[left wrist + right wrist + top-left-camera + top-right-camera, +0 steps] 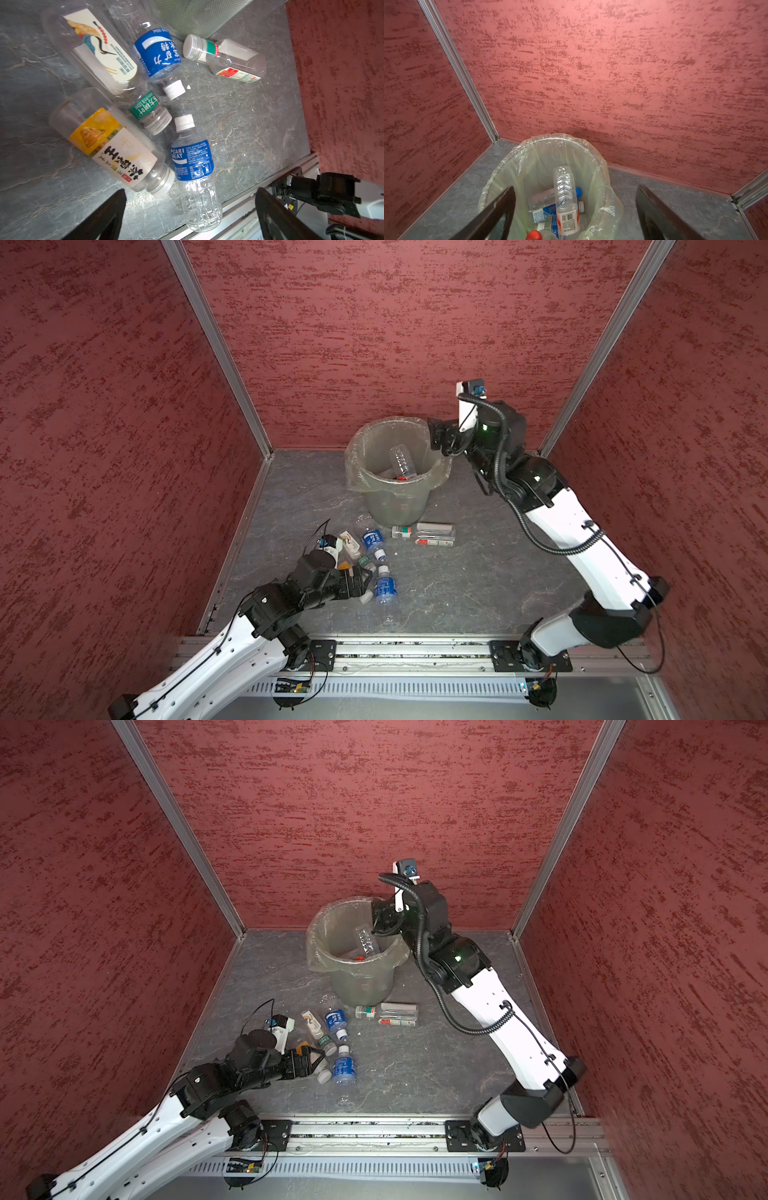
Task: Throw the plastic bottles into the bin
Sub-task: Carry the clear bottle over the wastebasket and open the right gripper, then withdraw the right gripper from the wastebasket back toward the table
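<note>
The bin stands at the back, lined with a clear bag. Several plastic bottles lie in it, and a clear one leans upright on top. Over the bin's right rim hangs my right gripper, open and holding nothing. Several more bottles lie on the floor in front of the bin. My left gripper is open low over a blue-label bottle, next to the cap of a yellow-label bottle.
Other floor bottles include a second blue-label one, a crane-label one and a white-capped one beside the bin. An aluminium rail runs along the front edge. Red walls close three sides.
</note>
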